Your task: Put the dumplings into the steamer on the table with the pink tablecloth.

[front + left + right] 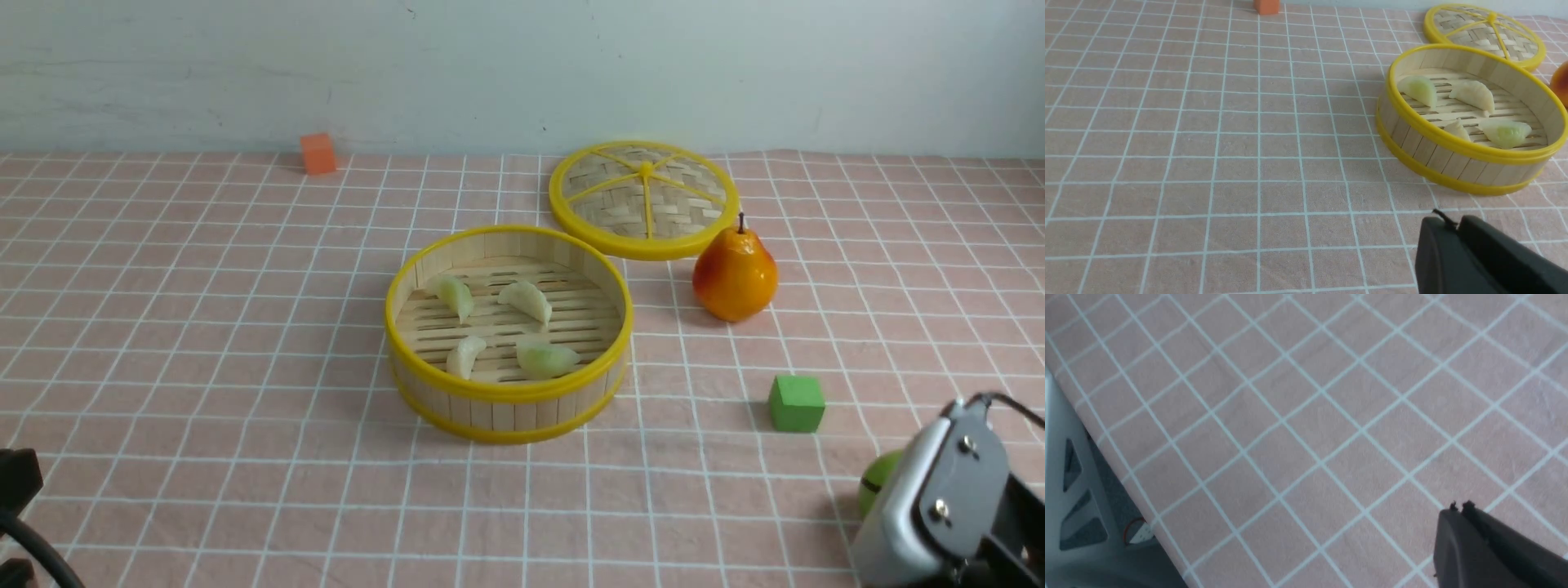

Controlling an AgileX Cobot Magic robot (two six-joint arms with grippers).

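Observation:
Several pale dumplings (526, 300) lie on the slatted floor of the steamer (506, 394), which stands mid-table on the pink tablecloth (204, 327). In the left wrist view the steamer (1453, 141) holds the same dumplings (1472, 94). My left gripper (1455, 223) is shut and empty, well above bare cloth short of the steamer. My right gripper (1458, 507) is also shut on nothing, over bare cloth near the table's front edge. The front view shows the right wrist housing (947, 498) at the lower right and a bit of the left gripper at the lower left.
A woven lid with yellow spokes (645, 200) lies behind the steamer. Next to it stands an orange pear (735, 273). A green cube (796, 403) and a half-hidden green ball (875, 483) sit at the right. An orange cube (317, 153) is far back left.

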